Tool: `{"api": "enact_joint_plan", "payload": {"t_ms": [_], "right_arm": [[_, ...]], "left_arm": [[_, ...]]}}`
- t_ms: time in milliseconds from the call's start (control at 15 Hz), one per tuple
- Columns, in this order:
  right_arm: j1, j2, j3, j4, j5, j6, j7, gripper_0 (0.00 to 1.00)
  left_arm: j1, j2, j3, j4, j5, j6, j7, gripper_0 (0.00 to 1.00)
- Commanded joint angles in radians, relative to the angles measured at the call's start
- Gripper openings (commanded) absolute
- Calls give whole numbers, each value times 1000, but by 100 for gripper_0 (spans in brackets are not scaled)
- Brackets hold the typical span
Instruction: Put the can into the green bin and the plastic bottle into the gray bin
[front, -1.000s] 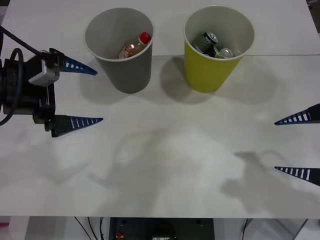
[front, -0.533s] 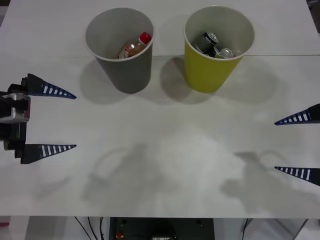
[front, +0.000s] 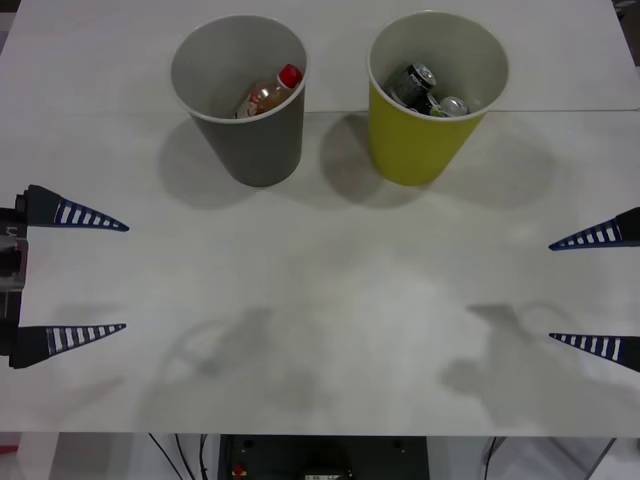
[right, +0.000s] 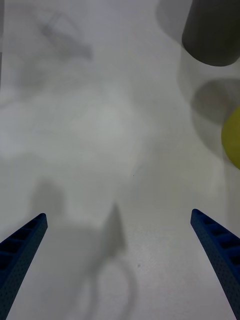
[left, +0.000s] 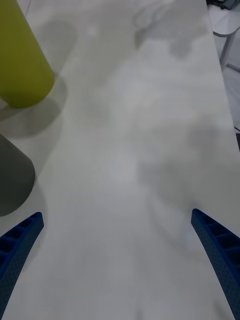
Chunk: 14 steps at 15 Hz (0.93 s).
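Gray bin (front: 240, 95), 11 o'clock: plastic bottle (front: 268, 93) inside. Green bin (front: 435, 92), 1 o'clock: can (front: 452, 106) inside beside a black can (front: 411, 84). Left gripper (front: 76, 275): pulled back to 9 o'clock, spread wide, empty. Right gripper (front: 596, 290): 3 o'clock, spread, empty. Sorting apparently complete.

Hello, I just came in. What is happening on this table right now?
The sorting looks finished. The plastic bottle lies inside the gray bin, and the can sits in the green bin next to a black can. The left gripper is open at the table's left edge, and the right gripper is open at the right edge. Neither holds anything.
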<state>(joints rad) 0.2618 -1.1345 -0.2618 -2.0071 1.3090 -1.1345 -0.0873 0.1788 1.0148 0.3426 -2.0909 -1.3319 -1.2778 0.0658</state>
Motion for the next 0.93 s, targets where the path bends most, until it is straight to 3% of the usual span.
{"api": "enact_joint_plan", "payload": {"t_ms": [67,333,933], "right_arm": [[0,0,0,0,0,0,0,100],[0,0,0,0,0,0,0,100],[0,0,0,0,0,0,0,100]], "left_arm": [[21,-35,36,0,2,-38,-9,100],[44,-111,75,0,2,-92,-17,100],[62,-119,73,-9,-9,-97,-29,100]]}}
